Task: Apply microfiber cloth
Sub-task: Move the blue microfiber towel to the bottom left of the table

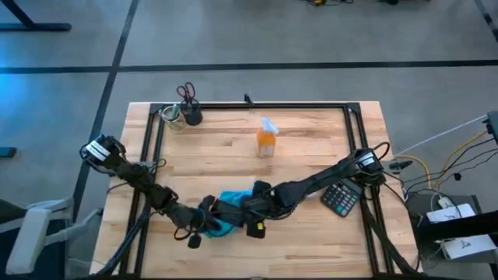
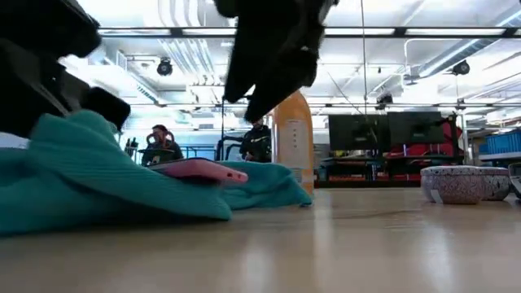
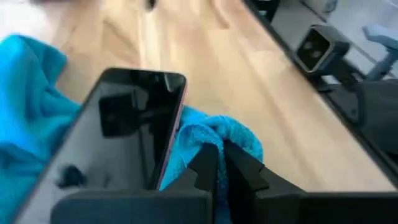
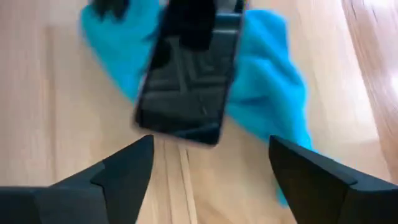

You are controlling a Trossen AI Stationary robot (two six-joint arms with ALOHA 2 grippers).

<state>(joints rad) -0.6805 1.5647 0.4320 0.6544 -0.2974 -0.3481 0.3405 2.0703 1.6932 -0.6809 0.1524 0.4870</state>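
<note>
Left gripper [image 3: 221, 171] first: its two fingers [image 3: 205, 168] are pinched together on a fold of the cloth [image 3: 211, 134], right beside the phone's [image 3: 124, 130] edge. In the high view that left gripper [image 1: 204, 224] sits low at the front of the table [image 1: 311, 140], at the cloth's [image 1: 232, 199] left end.

Over to the right gripper [image 4: 208, 165]: fingers [image 4: 124, 165] spread wide, nothing between them, hanging just above the table and looking down on the phone [image 4: 186, 81]. From above, the right gripper [image 1: 253, 202] is at the cloth's right side, its arm stretching in from the table's right edge.

The cloth [image 4: 267, 81] lies bunched on the wood near the front middle, spilling out on both sides of the phone, which rests on top of it, dark screen up. At table height the phone [image 2: 199, 169] shows a pink edge, lying across the cloth's [image 2: 98, 175] folds.

Farther out: an orange bottle [image 1: 267, 140] stands upright near the table's middle, well apart from the cloth. A calculator [image 1: 341, 198] lies near the right edge. A cup with scissors [image 1: 189, 109] stands at the back-left corner, a bowl [image 1: 171, 117] just beside it. Beyond the table, people [image 2: 161, 142] sit in the room.
</note>
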